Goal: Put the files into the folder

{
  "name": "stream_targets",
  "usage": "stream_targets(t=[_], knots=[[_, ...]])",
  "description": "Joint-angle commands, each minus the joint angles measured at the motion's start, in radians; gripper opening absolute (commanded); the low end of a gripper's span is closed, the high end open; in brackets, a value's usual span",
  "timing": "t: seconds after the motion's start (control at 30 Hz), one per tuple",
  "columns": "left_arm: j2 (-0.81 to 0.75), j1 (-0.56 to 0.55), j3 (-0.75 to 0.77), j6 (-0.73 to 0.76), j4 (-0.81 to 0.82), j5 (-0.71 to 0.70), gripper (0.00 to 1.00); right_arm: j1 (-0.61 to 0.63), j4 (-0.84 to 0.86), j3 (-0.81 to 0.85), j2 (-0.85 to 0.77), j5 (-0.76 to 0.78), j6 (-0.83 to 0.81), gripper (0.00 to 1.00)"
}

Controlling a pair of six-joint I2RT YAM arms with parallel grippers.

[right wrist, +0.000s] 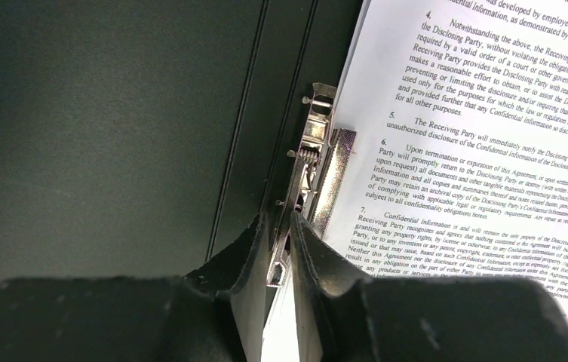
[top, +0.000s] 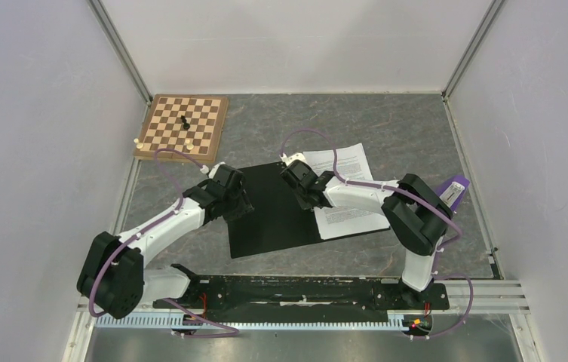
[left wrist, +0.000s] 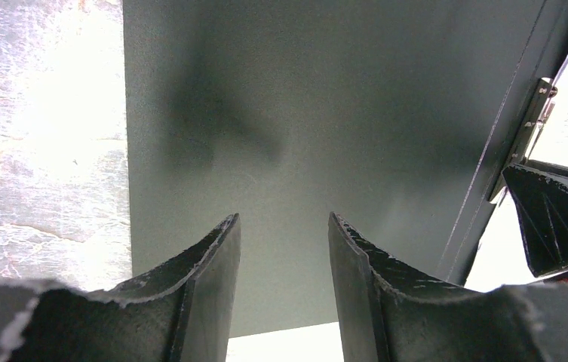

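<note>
Black inner faces show that the folder (top: 273, 215) lies open in the middle of the table (top: 386, 121). From above, the files (top: 345, 188) sit on the half nearer the table's right edge, beside the spine. The left tool (top: 237, 202) hangs over the bare half and the right tool (top: 299, 188) is at the spine. A chessboard (top: 182, 124) with a few pieces sits in the far left corner, and a purple object (top: 452, 188) lies by the right edge. Both are well apart from the work and block nothing.

The left wrist view shows the left tool (left wrist: 283, 226) with its fingers parted and nothing between them, just above the black face (left wrist: 303, 113). It is probably there to press the cover flat.

In the right wrist view the right tool (right wrist: 280, 226) is still slightly open around the near end of the metal clip (right wrist: 311, 143) along the spine. This looks like the start of a grip for lifting the clamp. The printed sheets (right wrist: 477, 151) have their edge right against the clip. I cannot tell whether that edge is already under it. The clip itself is the one obstacle, since the sheets may shift as it moves.
</note>
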Motion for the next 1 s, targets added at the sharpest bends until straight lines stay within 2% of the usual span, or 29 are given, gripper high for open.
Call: stream_targets(t=[0.0,0.6,0.67,0.83,0.97], knots=[[-0.027,0.011,0.015,0.036,-0.002,-0.002,0.53,0.013,-0.014,0.019,0.018,0.034,0.022,0.19],[-0.080,0.046,-0.009,0.034,-0.008,-0.005,0.53,0.025,-0.040,0.005,0.062,0.081,0.035,0.22],[-0.083,0.050,-0.007,0.040,-0.008,-0.004,0.54,0.025,-0.046,0.004,0.064,0.087,0.034,0.19],[-0.090,0.072,0.007,0.071,-0.015,0.000,0.55,0.026,-0.073,0.026,0.067,0.076,0.031,0.00],[-0.099,0.116,0.014,0.109,-0.018,0.038,0.57,0.024,-0.083,0.050,0.032,0.074,0.024,0.00]])
